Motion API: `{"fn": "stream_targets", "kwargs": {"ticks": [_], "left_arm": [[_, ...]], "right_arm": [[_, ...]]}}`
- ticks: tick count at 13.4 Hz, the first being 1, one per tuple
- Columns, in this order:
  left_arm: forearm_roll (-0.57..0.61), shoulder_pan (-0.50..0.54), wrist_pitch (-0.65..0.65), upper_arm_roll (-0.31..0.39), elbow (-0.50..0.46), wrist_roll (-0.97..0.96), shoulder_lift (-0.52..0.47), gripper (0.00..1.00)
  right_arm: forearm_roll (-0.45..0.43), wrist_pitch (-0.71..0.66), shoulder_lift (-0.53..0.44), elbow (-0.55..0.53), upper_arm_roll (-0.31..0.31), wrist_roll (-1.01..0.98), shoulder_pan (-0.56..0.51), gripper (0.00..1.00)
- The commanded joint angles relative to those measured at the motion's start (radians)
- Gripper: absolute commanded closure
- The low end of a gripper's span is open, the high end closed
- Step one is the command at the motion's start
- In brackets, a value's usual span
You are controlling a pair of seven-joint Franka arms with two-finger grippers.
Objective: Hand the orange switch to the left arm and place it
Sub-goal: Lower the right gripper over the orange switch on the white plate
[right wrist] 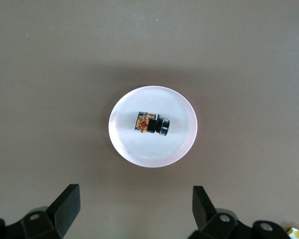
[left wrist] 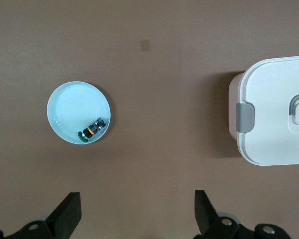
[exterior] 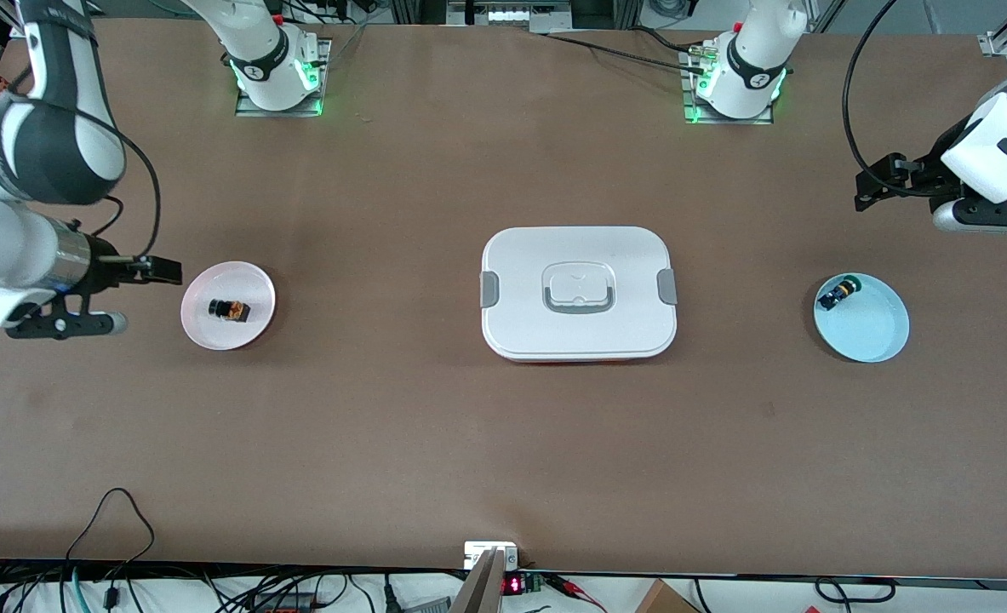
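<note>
Nothing is grasped yet, so the task looks to be at its opening step — the reach for the pick-up. The tiny black push-button switch with an orange body, the orange switch [exterior: 230, 310], lies on its side in the middle of a small round pale pink plate [exterior: 256, 289] toward the right arm's end of the table; the right gripper [right wrist: 133, 201] hangs over bare table just beside that plate, its black fingers [right wrist: 67, 204] spread wide and holding nothing. The left gripper [left wrist: 136, 206] is likewise released and empty, up over the left arm's end of the table, near a round pale blue plate [exterior: 878, 332]; that plate holds a small black switch with blue-green parts [exterior: 837, 293], not the task's object.

Between the two plates sits the large flat white plastic box with grey side clips [exterior: 578, 292], its lid shut, a grey-edged handle recess in the top.

As I judge it, the next move calls for the right gripper to centre over the pink plate, line its fingers across the switch's short body and descend; the part is small and may roll or skid on the smooth plate. A later hand-over would need to clear the box.

No brand, label or writing can be read on the plates, switches or box — the marks on the arms are too small to make out.
</note>
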Motion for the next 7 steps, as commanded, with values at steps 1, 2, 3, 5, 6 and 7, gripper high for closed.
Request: {"fn": "stream_targets", "kwargs": {"ticks": [1,2,3,5,6,7], "left_arm": [[-0.001,-0.004,-0.019,-0.004,0.025,-0.009,0.009,0.00],[-0.001,-0.004,-0.016,-0.004,0.025,-0.009,0.010,0.00],[-0.001,-0.007,-0.014,-0.004,0.026,-0.009,0.012,0.00],[-0.003,-0.007,-0.014,-0.011,0.025,-0.007,0.013,0.00],[-0.003,-0.007,-0.014,-0.018,0.026,-0.006,0.016,0.00],[-0.001,-0.008,-0.011,-0.022,0.028,-0.007,0.018,0.00]], "right_arm": [[-0.076,0.023,0.062,0.016,0.003,0.013,0.045,0.00],[-0.087,0.028,0.077,0.016,0.003,0.015,0.057,0.00],[-0.089,0.030,0.099,0.016,0.003,0.018,0.056,0.00],[-0.089,0.069,0.139,-0.004,0.001,0.027,0.042,0.00],[-0.089,0.127,0.136,-0.053,0.000,0.030,0.042,0.00],[-0.089,0.192,0.134,-0.094,0.000,0.030,0.031,0.00]]}}
